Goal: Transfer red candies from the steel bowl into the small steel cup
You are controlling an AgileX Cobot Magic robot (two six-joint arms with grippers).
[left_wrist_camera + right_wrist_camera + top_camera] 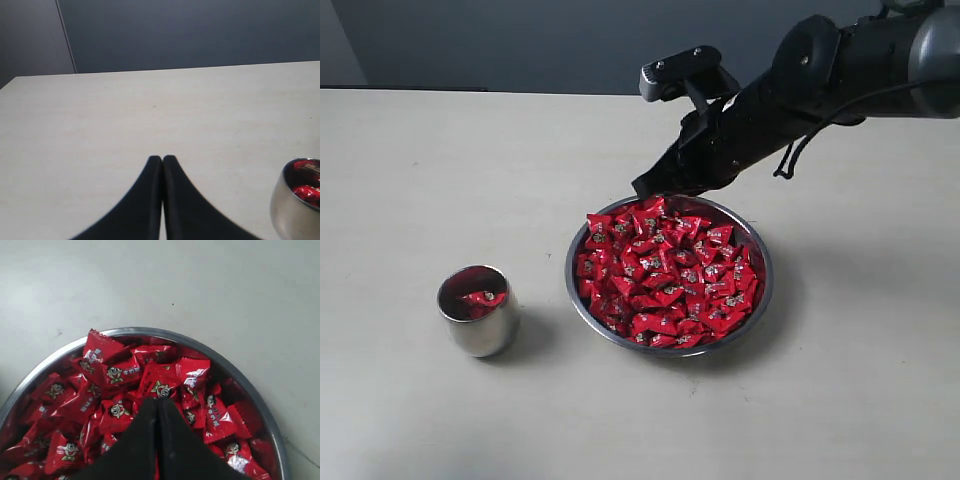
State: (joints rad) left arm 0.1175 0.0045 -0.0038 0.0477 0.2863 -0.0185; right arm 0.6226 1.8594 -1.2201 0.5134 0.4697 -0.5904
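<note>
Right end effector (158, 401), closed, covers some red candies (115, 372); steel bowl (150, 331) cropped.

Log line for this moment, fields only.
right gripper: shut, above candies in bowl | left gripper: shut, empty | cup: candies inside

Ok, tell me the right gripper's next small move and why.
Probably open its jaws: the right gripper is shut, apparently empty, hovering at the candies heaped in the bowl, so it cannot take one. The cup holds only a few.
</note>
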